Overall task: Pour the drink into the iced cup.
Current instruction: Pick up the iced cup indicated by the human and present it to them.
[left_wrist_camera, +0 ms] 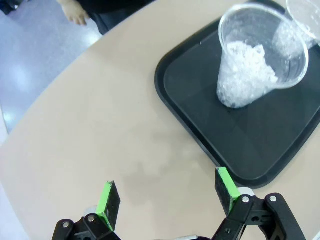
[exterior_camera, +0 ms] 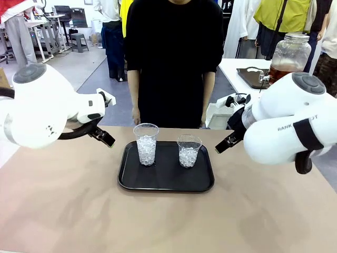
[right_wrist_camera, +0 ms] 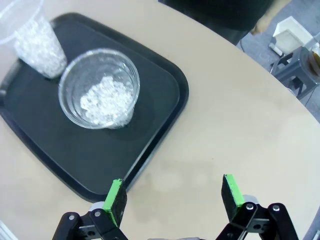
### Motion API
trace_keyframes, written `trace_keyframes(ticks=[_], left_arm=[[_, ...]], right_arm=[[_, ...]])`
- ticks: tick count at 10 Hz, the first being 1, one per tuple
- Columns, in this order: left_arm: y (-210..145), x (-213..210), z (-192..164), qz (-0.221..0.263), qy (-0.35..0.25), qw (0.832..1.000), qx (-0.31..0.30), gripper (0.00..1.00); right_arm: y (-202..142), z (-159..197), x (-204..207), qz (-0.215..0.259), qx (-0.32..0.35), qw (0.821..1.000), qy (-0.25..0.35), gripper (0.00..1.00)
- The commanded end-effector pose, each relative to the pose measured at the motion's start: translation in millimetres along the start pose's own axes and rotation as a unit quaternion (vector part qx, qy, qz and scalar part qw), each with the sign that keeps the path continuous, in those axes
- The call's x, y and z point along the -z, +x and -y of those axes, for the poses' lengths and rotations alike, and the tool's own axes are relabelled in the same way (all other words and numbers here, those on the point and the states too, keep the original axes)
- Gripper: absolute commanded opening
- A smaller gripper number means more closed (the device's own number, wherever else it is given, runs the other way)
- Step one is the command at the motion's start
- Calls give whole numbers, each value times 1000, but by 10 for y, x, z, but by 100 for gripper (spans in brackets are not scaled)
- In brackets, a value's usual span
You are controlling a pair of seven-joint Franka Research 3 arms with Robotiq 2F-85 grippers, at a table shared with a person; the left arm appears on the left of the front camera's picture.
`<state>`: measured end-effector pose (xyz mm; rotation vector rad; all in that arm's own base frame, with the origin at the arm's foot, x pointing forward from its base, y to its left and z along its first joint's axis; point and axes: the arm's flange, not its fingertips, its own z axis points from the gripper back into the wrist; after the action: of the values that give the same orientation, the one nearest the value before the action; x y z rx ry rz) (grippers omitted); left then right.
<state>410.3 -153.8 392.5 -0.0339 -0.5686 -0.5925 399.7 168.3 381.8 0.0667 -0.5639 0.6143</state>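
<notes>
Two iced cups, a tall cup [exterior_camera: 146, 143] at left and a short cup [exterior_camera: 188, 150] at right, side by side on a black tray [exterior_camera: 166, 182] at mid-tabletop [exterior_camera: 68, 211], within reach of either arm and just in front of a person [exterior_camera: 174, 63] standing at the far edge. Ice [right_wrist_camera: 102, 97] partway up each, no liquid in either, so pouring judged not yet begun.

Left fingers [left_wrist_camera: 109, 202] spread wide and empty over bare tabletop, just off the tray's left edge. Right fingers [right_wrist_camera: 116, 200] equally wide and empty, off the tray's right edge, nearer the short cup. Both probably held clear of the tray to leave the cups free.

Drink [exterior_camera: 281, 73] well apart from the cups: amber, low in a lidded glass jar [exterior_camera: 289, 50] on a white side table [exterior_camera: 234, 68] at far right, beyond the tabletop, spigot [exterior_camera: 263, 78] turned left.

Jar's base hidden behind the right arm [exterior_camera: 295, 118], so the drink's depth hard to judge. Short cup clipped by the frame in the left wrist view, tall cup clipped in the right wrist view. Which cup meant for the pour: cannot tell.
</notes>
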Motion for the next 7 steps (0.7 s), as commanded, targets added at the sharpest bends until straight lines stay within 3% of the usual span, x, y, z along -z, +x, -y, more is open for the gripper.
trace_keyframes(ticks=[1,4,7], left_arm=[[232,-302,-126,0,-17,1000,-13,100],[415,-632,-433,11,-89,993,-73,100],[358,-721,-757,28,-171,976,-131,100]], right_arm=[[156,207,-298,10,12,999,42,100],[237,498,-714,44,59,992,99,100],[79,874,-902,87,123,967,207,100]])
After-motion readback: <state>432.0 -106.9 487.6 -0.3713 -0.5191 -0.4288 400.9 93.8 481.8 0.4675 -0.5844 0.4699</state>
